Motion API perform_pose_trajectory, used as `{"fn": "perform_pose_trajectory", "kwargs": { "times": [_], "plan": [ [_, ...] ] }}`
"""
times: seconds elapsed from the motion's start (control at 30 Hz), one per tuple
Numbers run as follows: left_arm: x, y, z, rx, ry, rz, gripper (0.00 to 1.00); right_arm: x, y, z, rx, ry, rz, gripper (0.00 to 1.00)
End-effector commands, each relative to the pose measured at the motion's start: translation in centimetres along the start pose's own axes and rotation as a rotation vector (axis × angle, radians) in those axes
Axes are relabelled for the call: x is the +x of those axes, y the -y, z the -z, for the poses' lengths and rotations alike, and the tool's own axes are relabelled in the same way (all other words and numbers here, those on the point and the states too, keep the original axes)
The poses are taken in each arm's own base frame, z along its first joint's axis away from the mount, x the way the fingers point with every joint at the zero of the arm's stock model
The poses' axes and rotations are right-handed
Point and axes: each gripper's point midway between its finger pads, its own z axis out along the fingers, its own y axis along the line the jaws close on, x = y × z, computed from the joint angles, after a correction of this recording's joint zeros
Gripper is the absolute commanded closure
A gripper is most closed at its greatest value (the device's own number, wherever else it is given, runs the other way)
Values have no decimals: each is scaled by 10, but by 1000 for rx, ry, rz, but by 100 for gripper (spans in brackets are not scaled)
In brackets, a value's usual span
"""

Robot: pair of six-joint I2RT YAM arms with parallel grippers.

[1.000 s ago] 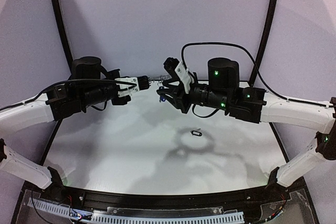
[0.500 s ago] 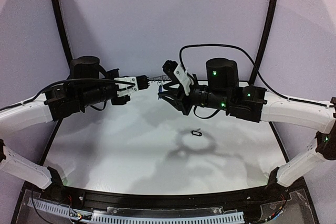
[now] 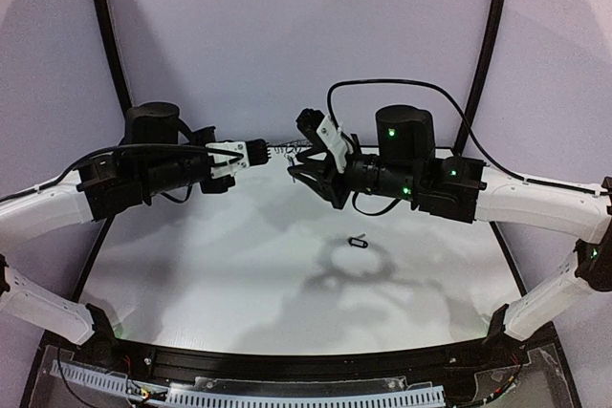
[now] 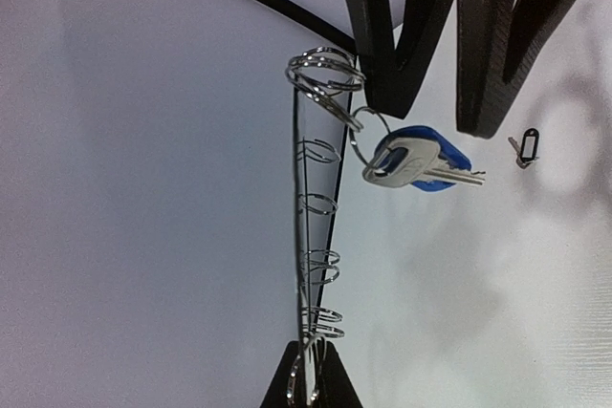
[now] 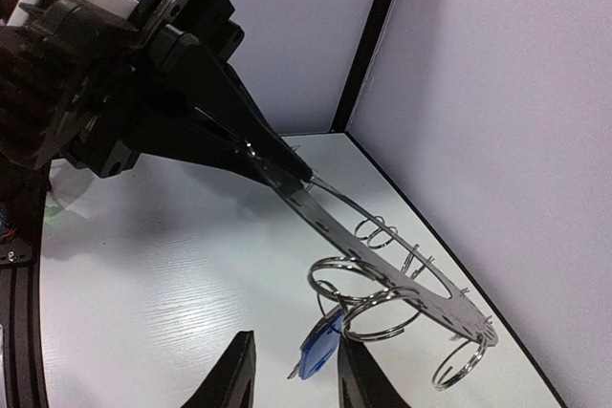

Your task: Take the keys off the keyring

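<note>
Blue-headed key [image 5: 316,356] hangs off the keyring [image 5: 402,279], long axis pointing down toward the table [image 3: 239,265], just between the 2 parted fingers of the right gripper [image 5: 295,360], which holds nothing yet. Left gripper [image 4: 311,381] is clamped tight on the ring's opposite edge. Key with a black tag [image 3: 357,241] lies on the table.

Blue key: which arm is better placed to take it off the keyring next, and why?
The right. Its claw stands open, right at the blue key, while the left claw is shut on the keyring, holding it in the air.
</note>
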Motion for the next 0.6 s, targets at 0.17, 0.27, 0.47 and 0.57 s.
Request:
{"fn": "perform_pose_trajectory", "kwargs": {
  "times": [0.17, 0.27, 0.47, 0.57],
  "plan": [
    [-14, -17, 13, -38, 44, 22, 99, -27, 10, 10, 52, 67, 9, 69],
    [-14, -17, 14, -37, 46, 23, 99, -27, 11, 10, 52, 65, 13, 69],
    [-14, -16, 14, -35, 46, 21, 99, -28, 8, 9, 36, 67, 13, 69],
    [-14, -16, 14, -32, 49, 21, 99, -29, 7, 8, 33, 71, 8, 75]
  ]
}}
